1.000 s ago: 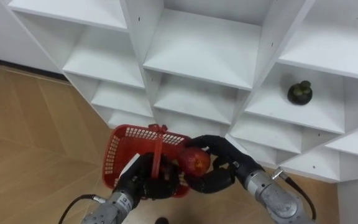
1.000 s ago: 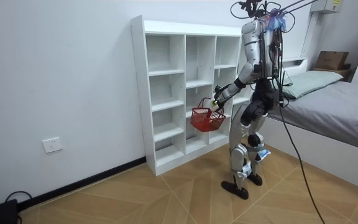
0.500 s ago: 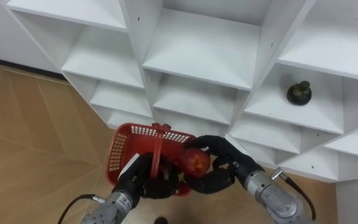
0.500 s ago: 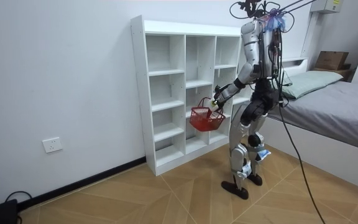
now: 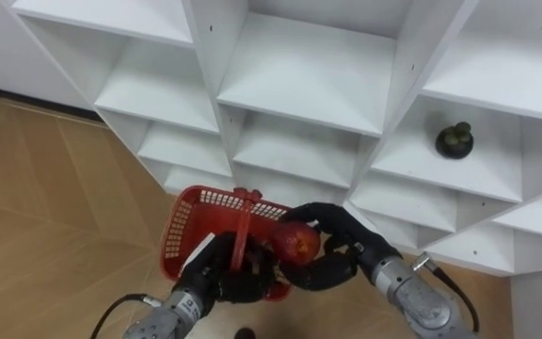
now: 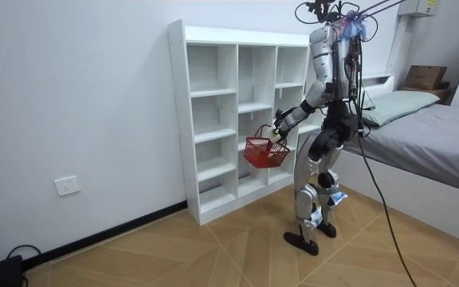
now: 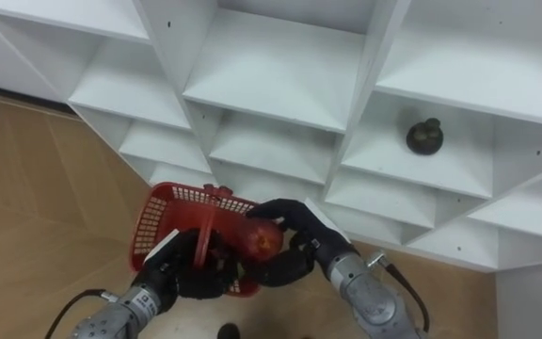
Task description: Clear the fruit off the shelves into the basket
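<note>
My left hand (image 5: 222,278) (image 7: 179,273) is curled round the handle of a red mesh basket (image 5: 194,227) (image 7: 161,218) (image 6: 263,151), held low in front of the white closet (image 5: 309,85) (image 6: 229,112). Over the basket's right edge my right hand (image 5: 339,247) (image 7: 299,237) grips a red apple (image 5: 296,242) (image 7: 262,241). A small dark green fruit (image 5: 454,138) (image 7: 424,135) sits on a shelf in the closet's right column, up and to the right of my right hand. I stand facing the closet.
The closet's other compartments in view hold nothing. Wooden floor (image 5: 36,198) stretches to the left. A bed (image 6: 429,135) lies on the room view's right, behind me.
The basket and both hands have shifted very slightly; the apple stays in my right hand over the basket.
</note>
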